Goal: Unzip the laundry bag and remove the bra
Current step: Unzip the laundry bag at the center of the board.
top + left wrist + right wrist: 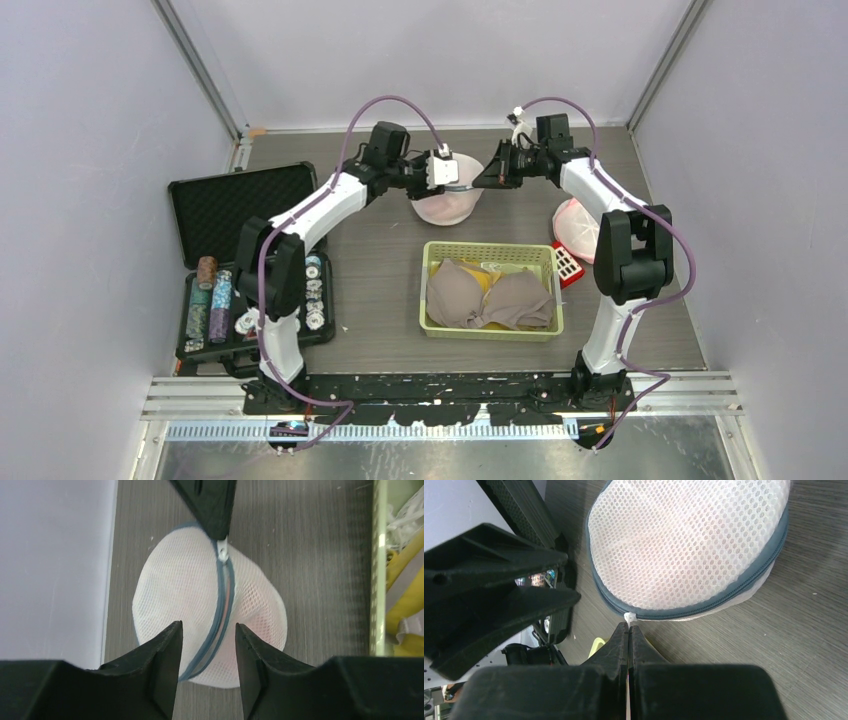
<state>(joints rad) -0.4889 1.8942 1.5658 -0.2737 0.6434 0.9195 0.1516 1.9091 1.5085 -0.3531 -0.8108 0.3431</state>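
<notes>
**Two grippers meet at the laundry bag beyond the basket**

The white mesh laundry bag [445,205] is held up over the table just past the far rim of the green basket [490,247]. A pinkish tint shows through its mesh.

The left arm [320,205] reaches up the basket's left side and bends inward. The right arm [600,195] mirrors it on the basket's right, so the wrists face each other over the bag.

The left gripper [207,630] is parted, with a finger [165,650] on either side of the bag's grey-blue zipper [220,605]. Whether the fingers touch the mesh cannot be told.

The right gripper [629,626] is pressed closed, pinching the small white zipper pull [628,616] at the bag's edge
</notes>
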